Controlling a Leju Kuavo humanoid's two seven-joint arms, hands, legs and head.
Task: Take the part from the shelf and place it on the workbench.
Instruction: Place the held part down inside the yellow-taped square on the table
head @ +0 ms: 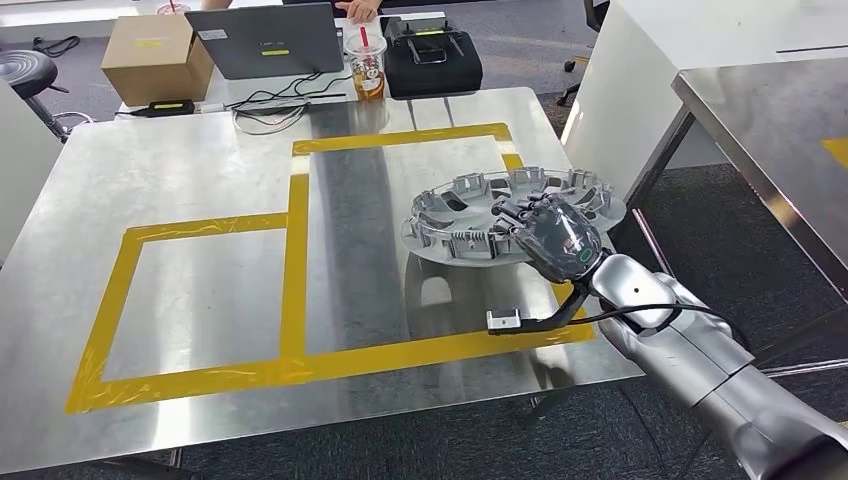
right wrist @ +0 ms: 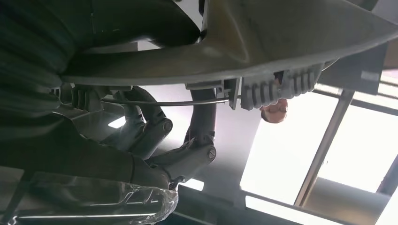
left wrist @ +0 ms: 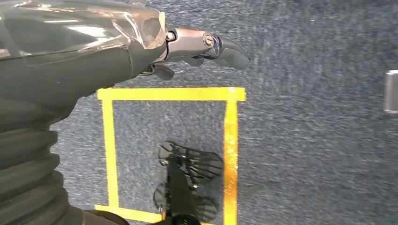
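- The steel workbench (head: 200, 180) fills most of the head view, with yellow tape (head: 296, 260) marking two joined rectangles across its top.
- The part (head: 470, 215), a round grey wheel-cover-like disc with ribbed tabs round its rim, sits right of centre in the head view, over the right side of the larger taped rectangle; its near edge is in the right hand, and whether the rest lies flat on the workbench cannot be told.
- The right arm (head: 700, 360) enters from the lower right corner of the head view.
- The right hand (head: 553, 235) grips the near rim of the part; in the right wrist view its fingers (right wrist: 199, 140) curl up around the rim and the thin wire ring there.
- The left hand (left wrist: 141, 51) crosses the upper left of the left wrist view above grey carpet (left wrist: 305, 154) with a yellow taped square; its fingers (left wrist: 220, 47) are extended and hold nothing.
- At the top of the head view, beyond the workbench, stand a cardboard box (head: 158, 55), a laptop (head: 268, 40), a black case (head: 432, 55) and a lidded drink cup (head: 367, 65).
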